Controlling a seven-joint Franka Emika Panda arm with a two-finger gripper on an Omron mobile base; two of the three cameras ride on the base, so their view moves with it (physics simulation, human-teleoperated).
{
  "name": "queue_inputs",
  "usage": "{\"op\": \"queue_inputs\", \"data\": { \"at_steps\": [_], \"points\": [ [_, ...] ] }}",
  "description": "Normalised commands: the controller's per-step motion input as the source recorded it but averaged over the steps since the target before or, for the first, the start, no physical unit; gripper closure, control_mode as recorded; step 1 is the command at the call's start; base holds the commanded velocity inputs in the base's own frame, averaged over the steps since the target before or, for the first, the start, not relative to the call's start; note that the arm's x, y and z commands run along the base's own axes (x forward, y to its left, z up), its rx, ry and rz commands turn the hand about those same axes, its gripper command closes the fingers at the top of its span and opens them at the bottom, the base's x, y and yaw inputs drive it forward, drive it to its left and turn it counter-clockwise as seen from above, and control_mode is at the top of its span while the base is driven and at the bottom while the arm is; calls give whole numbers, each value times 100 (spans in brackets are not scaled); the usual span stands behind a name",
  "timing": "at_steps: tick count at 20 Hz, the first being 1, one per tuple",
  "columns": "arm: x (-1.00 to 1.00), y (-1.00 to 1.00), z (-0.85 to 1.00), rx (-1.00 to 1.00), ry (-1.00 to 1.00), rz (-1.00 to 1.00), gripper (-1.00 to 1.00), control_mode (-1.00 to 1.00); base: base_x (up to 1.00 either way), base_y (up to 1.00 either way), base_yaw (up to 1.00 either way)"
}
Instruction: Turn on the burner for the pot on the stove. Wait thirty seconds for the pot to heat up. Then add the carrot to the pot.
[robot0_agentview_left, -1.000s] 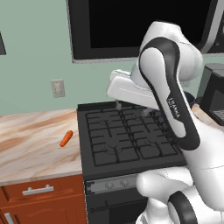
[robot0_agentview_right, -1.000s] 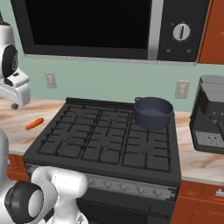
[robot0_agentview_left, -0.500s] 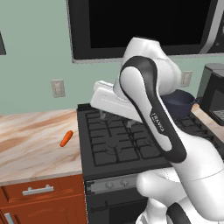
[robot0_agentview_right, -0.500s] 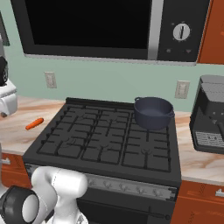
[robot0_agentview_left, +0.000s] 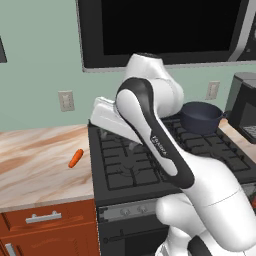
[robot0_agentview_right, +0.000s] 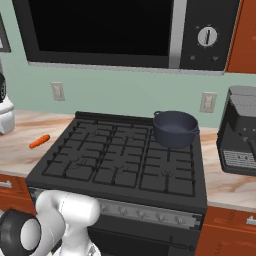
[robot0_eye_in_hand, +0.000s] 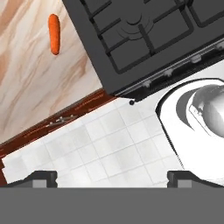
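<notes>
My left base camera looks forward and down from behind the arm, taking in the stove (robot0_agentview_left: 150, 160), the marble counter (robot0_agentview_left: 35, 160) to its left and the carrot (robot0_agentview_left: 75, 158). My right base camera faces the same range from the other side, a little farther back, sharing the stove (robot0_agentview_right: 120, 160), the pot (robot0_agentview_right: 175, 128) and the carrot (robot0_agentview_right: 39, 141). My hand camera stares steeply down from high above the stove's front edge (robot0_eye_in_hand: 144, 52), catching counter, carrot (robot0_eye_in_hand: 54, 33) and tiled floor (robot0_eye_in_hand: 96, 144).
</notes>
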Motion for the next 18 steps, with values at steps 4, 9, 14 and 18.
{"op": "queue_inputs", "data": {
  "at_steps": [4,9,14,18],
  "points": [
    [38,11,-23,-1,3,-7,-100,-100,0,0,0],
    [39,2,-29,-3,4,-5,-100,-100,0,0,0],
    [30,5,-37,-5,1,-3,-100,-100,0,0,0],
    [20,18,-36,-8,0,-1,-100,-100,0,0,0]
  ]
}}
